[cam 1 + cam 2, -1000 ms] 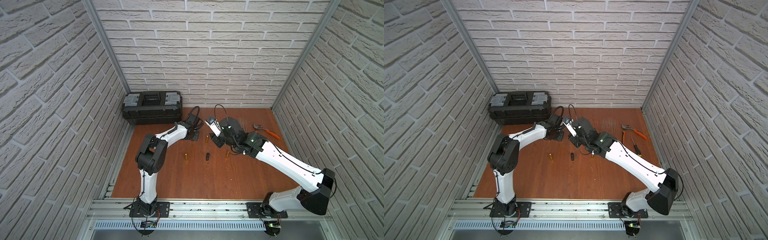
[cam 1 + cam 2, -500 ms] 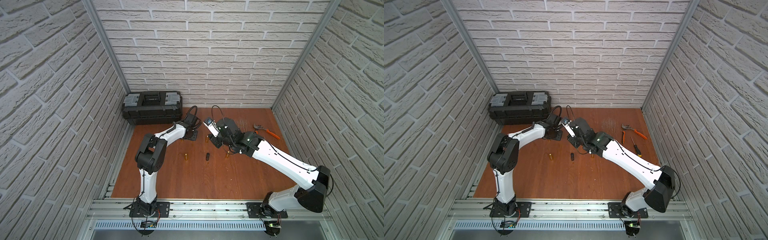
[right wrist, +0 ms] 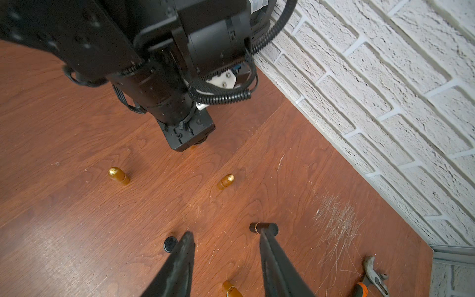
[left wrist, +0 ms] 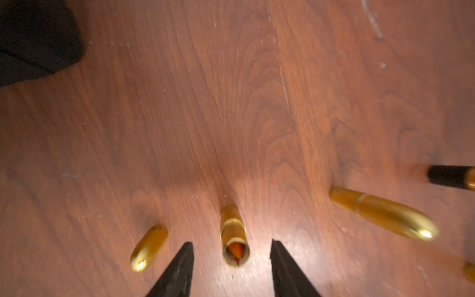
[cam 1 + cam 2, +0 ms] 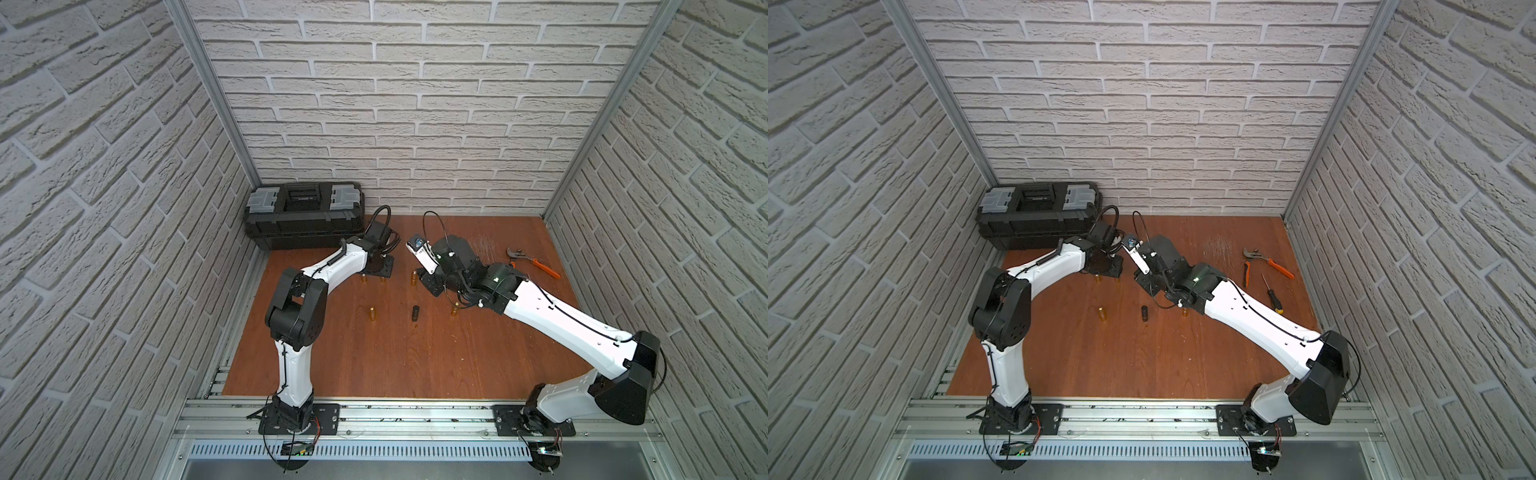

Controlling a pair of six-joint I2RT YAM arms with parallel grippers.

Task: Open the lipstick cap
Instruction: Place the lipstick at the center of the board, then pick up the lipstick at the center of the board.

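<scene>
A gold lipstick point(image 4: 235, 246) stands upright on the wooden floor with its cap off and its orange stick showing. My left gripper point(image 4: 231, 254) is open, one fingertip on each side of the lipstick, not touching it. A gold cap point(image 4: 149, 248) stands just beside it. In both top views the lipstick shows just below the left gripper point(image 5: 376, 268) point(image 5: 1106, 268). My right gripper point(image 3: 226, 244) point(image 5: 430, 284) is open over bare floor, with nothing between its fingers.
A capped gold lipstick point(image 4: 383, 216) and a black tube point(image 4: 449, 177) are nearby. More gold pieces point(image 5: 372, 314) point(image 5: 455, 309) and a black tube point(image 5: 415, 313) are on the floor. A black toolbox point(image 5: 305, 216) sits at the back left; pliers point(image 5: 534, 262) lie at the back right.
My left wrist has shifted slightly to the left. The right arm has reached a little farther left toward it. The loose pieces on the floor have not moved.
</scene>
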